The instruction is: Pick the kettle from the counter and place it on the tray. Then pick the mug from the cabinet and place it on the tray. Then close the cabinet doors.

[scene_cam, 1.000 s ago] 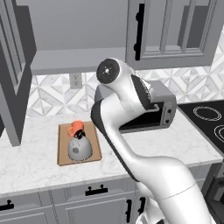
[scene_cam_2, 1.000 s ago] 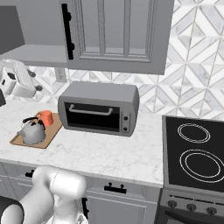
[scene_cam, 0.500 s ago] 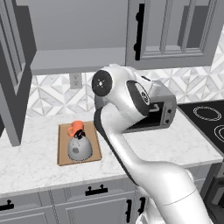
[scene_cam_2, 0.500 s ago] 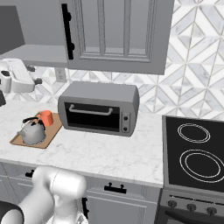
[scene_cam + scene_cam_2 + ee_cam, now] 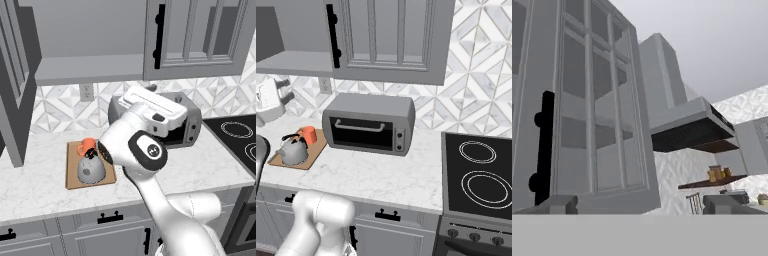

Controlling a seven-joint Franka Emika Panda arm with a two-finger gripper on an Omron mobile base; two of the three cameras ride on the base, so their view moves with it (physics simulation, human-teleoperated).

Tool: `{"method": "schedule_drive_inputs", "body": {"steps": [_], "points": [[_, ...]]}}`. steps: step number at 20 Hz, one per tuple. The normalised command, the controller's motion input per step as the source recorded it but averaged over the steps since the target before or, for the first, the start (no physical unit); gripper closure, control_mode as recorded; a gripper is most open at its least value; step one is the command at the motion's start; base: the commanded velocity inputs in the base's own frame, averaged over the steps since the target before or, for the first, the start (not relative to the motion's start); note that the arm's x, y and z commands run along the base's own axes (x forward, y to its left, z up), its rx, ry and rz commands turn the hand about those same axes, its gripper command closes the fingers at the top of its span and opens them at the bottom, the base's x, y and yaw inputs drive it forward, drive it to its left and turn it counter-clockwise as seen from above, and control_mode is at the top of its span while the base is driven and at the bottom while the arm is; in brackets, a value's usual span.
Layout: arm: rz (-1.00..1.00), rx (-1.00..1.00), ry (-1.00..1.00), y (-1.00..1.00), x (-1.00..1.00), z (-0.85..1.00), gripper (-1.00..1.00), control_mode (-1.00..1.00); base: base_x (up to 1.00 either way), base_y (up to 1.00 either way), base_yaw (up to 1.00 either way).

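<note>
Kettle (image 5: 90, 169) and mug (image 5: 87, 145) trayed; I judge the rigid hinged door (image 5: 602, 115) pushable near its handle (image 5: 543, 147); gripper (image 5: 639, 204) spread, empty.

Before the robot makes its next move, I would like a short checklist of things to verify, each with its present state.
1. Kettle on the tray: ok, it sits upright on the board.
2. Mug on the tray: ok, it stands at the back of the board, behind the kettle.
3. Cabinet shelf holds nothing more to fetch: ok, the visible part is bare.
4. Cabinet doors closed: not ok, the left door stands swung out.
5. Claw free: ok, nothing shows between its tips in the hand view.
6. Claw lined up with a door handle: cannot tell, the handle is off to one side.
</note>
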Motion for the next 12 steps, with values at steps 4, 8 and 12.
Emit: {"method": "schedule_drive_inputs", "body": {"steps": [4, 8, 12], "points": [[-0.34, -0.36, -0.24, 0.12, -0.61, 0.13, -1.00, -1.00, 0.00, 0.00, 0.00], [-0.30, -0.23, -0.12, 0.37, -0.60, 0.04, -1.00, -1.00, 0.00, 0.00, 0.00], [-0.21, -0.17, 0.00, 0.63, -0.34, 0.00, -1.00, -1.00, 0.00, 0.00, 0.00]]}}
